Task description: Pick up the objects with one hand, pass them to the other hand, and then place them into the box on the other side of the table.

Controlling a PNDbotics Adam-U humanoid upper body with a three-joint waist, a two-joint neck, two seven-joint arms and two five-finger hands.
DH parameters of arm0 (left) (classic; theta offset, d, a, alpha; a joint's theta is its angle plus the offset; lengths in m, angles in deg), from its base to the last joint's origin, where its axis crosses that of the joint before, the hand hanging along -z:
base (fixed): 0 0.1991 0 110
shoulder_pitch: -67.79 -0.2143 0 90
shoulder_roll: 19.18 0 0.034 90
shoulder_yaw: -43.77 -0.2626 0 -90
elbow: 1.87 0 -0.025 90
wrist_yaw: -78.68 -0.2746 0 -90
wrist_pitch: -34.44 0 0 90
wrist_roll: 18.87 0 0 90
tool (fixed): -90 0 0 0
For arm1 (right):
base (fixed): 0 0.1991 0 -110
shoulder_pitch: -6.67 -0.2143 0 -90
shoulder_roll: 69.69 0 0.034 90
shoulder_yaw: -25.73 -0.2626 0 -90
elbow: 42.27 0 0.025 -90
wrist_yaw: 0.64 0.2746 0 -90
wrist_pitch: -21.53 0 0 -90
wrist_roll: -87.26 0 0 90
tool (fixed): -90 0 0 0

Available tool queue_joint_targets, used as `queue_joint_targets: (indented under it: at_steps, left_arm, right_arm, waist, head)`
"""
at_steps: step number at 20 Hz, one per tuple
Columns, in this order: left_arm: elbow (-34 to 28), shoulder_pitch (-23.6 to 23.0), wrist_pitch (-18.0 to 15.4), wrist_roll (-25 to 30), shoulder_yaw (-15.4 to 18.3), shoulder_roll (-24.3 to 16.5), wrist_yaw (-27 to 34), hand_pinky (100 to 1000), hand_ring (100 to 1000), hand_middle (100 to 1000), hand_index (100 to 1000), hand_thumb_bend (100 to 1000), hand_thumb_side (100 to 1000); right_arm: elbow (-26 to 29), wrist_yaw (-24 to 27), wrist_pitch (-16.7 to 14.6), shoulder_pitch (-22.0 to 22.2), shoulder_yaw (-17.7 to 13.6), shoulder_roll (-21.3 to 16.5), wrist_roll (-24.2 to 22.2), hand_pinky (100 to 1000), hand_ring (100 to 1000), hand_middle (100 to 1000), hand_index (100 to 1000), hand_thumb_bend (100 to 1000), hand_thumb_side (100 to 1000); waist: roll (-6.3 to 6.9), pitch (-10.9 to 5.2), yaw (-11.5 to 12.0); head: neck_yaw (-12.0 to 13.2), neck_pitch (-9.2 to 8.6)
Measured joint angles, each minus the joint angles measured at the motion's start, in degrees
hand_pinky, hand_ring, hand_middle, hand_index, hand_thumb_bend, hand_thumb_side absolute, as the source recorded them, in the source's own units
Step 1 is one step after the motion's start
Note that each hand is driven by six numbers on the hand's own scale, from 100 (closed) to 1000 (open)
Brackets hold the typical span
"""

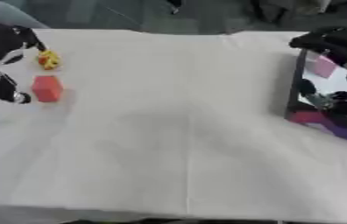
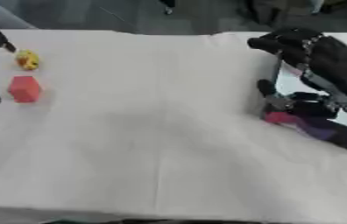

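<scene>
The left hand [image 1: 0, 65] sits at the table's [image 1: 176, 131] left edge with its fingers spread apart, holding nothing; one fingertip lies just beside the red block [image 1: 47, 88], another near the small yellow object [image 1: 48, 60] behind it. The right hand [image 2: 314, 57] hangs over the dark-walled box [image 1: 295, 87] at the right; whether its fingers hold anything cannot be told. A pink block lies inside the box; the purple is on its front wall.

Left hand [image 1: 0, 65]: black shell, silver-grey links at finger bases, black rounded fingertips. Bulky black forearm housing above it, glossy. Right hand [image 2: 299, 46]: black, chunky fingers, small pale marks along knuckle line. Right forearm: black casing, grey metal strut along underside. No cables or lettering discernible.
</scene>
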Motion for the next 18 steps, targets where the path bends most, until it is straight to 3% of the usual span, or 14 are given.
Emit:
queue_joint_targets:
  at_steps: [8, 18]
  left_arm:
    - [8.92, 0.4, 4.22, -3.75, 1.21, 1.35, 0.8, 824, 765, 804, 835, 502, 115]
    - [15.06, 0.84, 6.95, -8.07, 1.73, 2.4, 8.05, 819, 753, 794, 828, 410, 120]
  right_arm:
    - [0.0, 1.41, 0.02, 0.58, 0.01, 1.2, -0.82, 835, 818, 791, 988, 100, 123]
    - [0.0, 2.38, 0.12, 1.02, -0.01, 2.1, -1.14, 829, 817, 787, 990, 100, 178]
  waist:
    - [-0.57, 1.09, -1.31]
    - [-1.08, 2.75, -2.24]
  head:
    - [-0.77, 0.0]
    - [-0.71, 0.0]
